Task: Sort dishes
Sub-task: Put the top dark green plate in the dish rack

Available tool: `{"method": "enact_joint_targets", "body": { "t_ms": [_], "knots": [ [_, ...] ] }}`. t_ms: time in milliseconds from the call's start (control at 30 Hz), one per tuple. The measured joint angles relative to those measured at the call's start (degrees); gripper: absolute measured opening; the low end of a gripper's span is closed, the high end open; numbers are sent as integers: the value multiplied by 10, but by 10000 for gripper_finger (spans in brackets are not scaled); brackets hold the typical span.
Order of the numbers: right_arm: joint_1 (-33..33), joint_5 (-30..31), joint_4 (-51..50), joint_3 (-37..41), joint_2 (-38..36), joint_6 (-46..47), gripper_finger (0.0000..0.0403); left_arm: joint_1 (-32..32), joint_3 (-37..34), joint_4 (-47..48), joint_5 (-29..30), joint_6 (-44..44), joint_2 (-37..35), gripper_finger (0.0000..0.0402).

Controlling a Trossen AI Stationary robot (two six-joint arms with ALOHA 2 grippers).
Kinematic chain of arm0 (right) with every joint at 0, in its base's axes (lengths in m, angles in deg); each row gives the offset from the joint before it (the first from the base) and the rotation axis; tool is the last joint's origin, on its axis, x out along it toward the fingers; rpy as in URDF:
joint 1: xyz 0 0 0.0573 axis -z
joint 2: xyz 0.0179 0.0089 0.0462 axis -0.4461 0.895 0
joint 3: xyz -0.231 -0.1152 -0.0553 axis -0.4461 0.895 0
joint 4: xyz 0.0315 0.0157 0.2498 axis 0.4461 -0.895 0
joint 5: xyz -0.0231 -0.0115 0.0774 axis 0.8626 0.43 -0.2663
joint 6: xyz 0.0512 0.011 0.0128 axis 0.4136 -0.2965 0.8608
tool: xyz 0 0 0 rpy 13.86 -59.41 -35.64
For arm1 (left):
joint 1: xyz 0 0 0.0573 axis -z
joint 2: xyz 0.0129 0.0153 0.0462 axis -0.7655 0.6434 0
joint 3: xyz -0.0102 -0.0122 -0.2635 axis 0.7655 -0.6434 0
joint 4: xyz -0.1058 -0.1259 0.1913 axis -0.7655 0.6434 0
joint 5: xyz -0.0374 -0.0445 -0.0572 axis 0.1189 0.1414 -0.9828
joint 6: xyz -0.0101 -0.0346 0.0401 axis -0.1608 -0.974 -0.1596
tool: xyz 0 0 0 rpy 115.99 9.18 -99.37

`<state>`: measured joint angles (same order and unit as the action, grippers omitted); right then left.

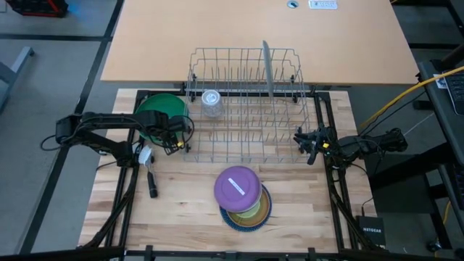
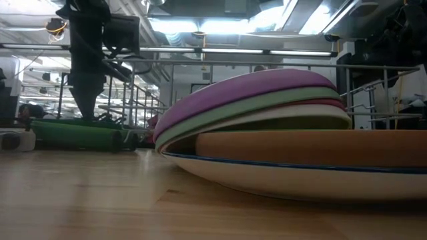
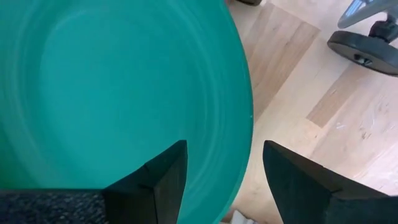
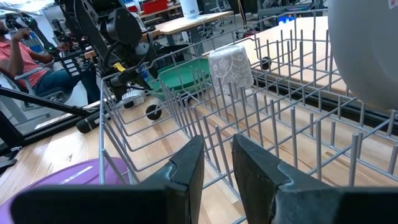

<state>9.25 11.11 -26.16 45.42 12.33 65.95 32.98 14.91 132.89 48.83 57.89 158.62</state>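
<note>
Green plate [image 1: 158, 110], bench's far-left corner: my left hand [image 3: 217, 174] poised over its rim, fingers apart, likely about to grasp. Remaining dishes [image 1: 243, 199] stacked near the front edge. Right hand [image 4: 217, 165], narrowly parted, empty, waits beside the rack [image 1: 246, 101].

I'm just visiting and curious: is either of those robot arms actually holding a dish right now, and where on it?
Neither holds anything. The left gripper is open, straddling the rim of the green plate without clamping it. The right gripper is empty beside the dish rack.

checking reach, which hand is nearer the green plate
Left. The left hand hovers right over the green plate's edge, beside the rack. The right hand is across at the rack's far side.
</note>
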Motion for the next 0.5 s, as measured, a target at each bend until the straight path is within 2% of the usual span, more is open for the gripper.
{"method": "enact_joint_targets", "body": {
  "t_ms": [267,500],
  "knots": [
    [0,0,-1,0,0,0,88,0,0,-2,0,0,16,186],
    [0,0,-1,0,0,0,88,0,0,-3,0,8,16,144]
  ]
}}
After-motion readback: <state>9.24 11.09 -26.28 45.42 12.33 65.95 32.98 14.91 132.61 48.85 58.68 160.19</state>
